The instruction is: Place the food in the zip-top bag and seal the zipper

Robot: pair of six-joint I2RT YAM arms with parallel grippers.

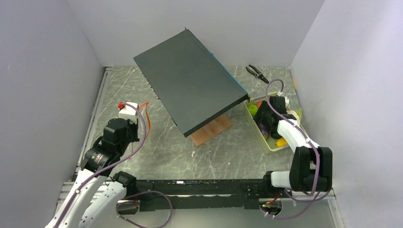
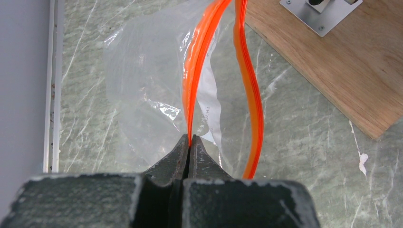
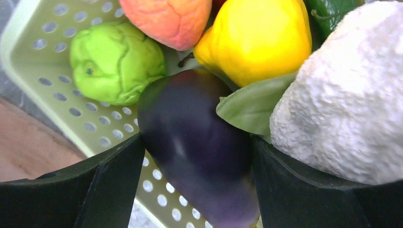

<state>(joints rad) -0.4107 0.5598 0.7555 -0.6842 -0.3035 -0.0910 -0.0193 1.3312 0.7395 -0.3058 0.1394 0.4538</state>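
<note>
Left claw [image 2: 190, 145] is seen fully shut, and one lip of the orange-red zipper [image 2: 199, 61] is pinched between its tips. The other lip is not held and curves past on the side toward the wooden board [image 2: 332, 61], so the mouth is parted. The zip-top bag [image 2: 142, 85] hangs from the claw, clear and crinkled, above the marbled table [image 2: 304, 142] to the left of the wooden board.

Right claw [image 3: 197, 142] is lowered into the pale green perforated tray [image 3: 14, 38], which is set just to the right of the wooden board. Its jaws are spread wide, and the dark purple eggplant [image 3: 199, 161] is straddled by them, with both fingers against its sides. Whether it is actually gripped cannot be told. The eggplant is seen resting on the tray floor.

The rest of the food is gathered around it in the tray: a green lime [image 3: 116, 61] on the side nearer the wooden board, an orange piece [image 3: 168, 19] and a yellow piece [image 3: 256, 40] beyond the eggplant, and the white cauliflower [image 3: 347, 99] with its green leaf [image 3: 252, 107] on the side away from the board. A dark panel [image 1: 190, 90] is propped, tilted, above the wooden board.
</note>
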